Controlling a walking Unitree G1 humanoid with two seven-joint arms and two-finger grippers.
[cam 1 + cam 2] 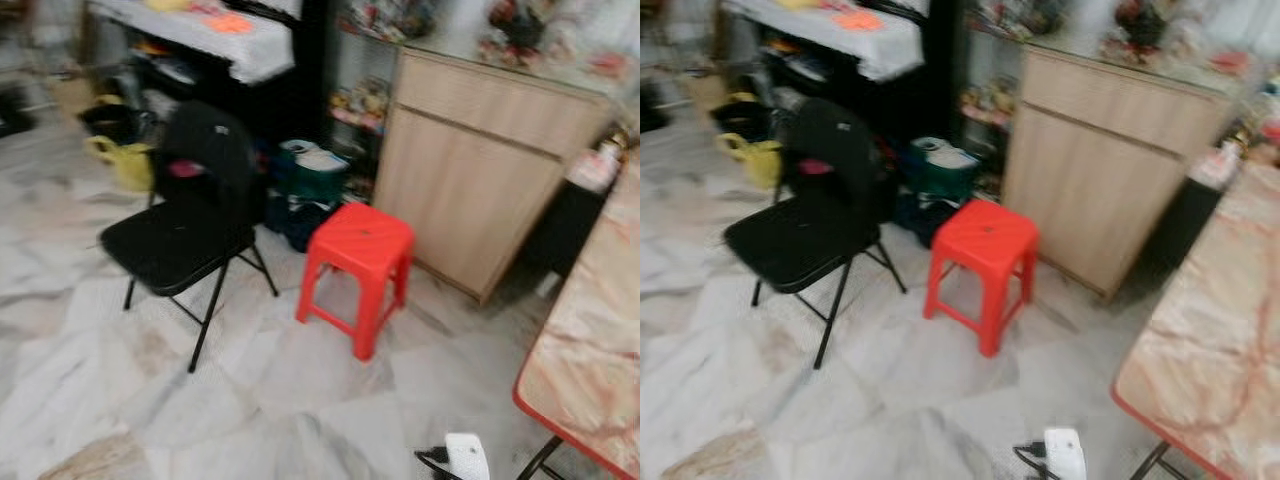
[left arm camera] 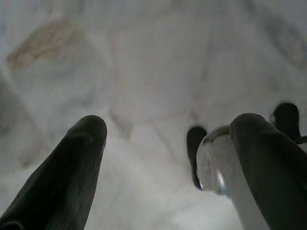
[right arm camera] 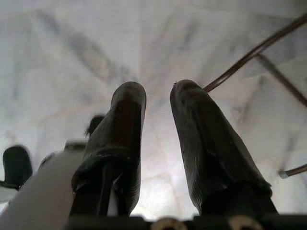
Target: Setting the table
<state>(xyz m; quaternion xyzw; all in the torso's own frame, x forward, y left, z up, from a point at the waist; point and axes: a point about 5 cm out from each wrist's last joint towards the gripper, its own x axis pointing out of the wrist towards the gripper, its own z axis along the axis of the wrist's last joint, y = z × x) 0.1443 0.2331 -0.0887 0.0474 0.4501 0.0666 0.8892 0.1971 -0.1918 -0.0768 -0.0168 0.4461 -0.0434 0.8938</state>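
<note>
The table stands at the right edge, with a marbled pink top and a red rim; the part I see is bare. The eye views are blurred. My left gripper hangs over the pale marble floor, open, its fingers wide apart. A shiny pale rounded thing lies against one finger; I cannot tell what it is. My right gripper also points at the floor, its fingers nearly together with nothing between them. Thin metal legs cross behind it.
A black folding chair and a red plastic stool stand on the floor ahead. Behind them are a light wood cabinet, dark shelving and a yellow watering can. A small white thing with a black cable shows at the bottom.
</note>
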